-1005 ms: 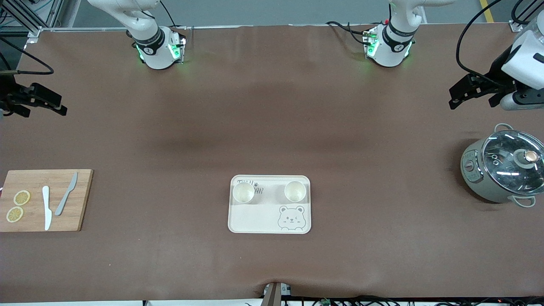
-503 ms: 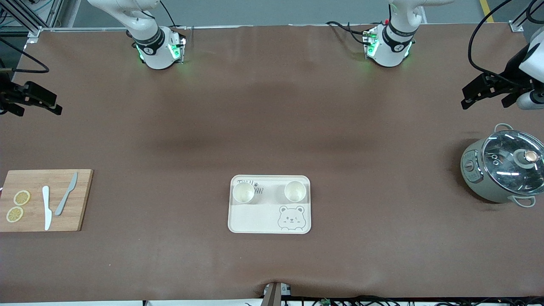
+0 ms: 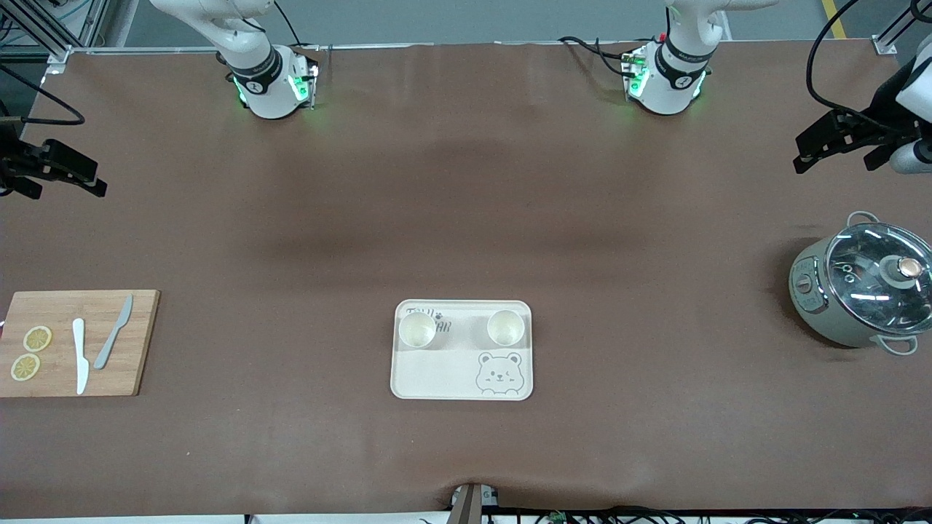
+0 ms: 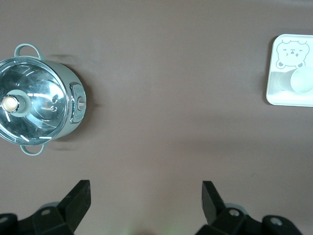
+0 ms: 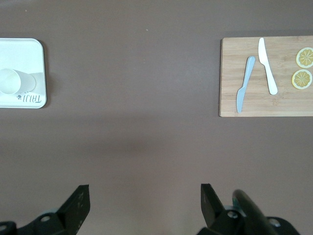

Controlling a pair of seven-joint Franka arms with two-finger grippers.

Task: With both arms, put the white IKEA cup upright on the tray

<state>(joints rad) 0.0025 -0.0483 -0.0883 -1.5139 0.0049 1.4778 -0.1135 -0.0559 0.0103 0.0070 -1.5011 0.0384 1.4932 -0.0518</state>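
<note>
The cream tray with the bear face lies in the middle of the table, near the front camera's edge. Two white cups stand upright on it, one toward the right arm's end and one toward the left arm's end. The tray also shows in the left wrist view and the right wrist view. My left gripper is open and empty, high over the left arm's end of the table; its own view shows it too. My right gripper is open and empty over the right arm's end.
A grey-green pot with a glass lid stands at the left arm's end, and shows in the left wrist view. A wooden cutting board with two knives and two lemon slices lies at the right arm's end.
My left gripper has moved up and outward toward the left arm's end of the table. My right gripper has drawn slightly outward toward its end. The cups and tray have not moved.
</note>
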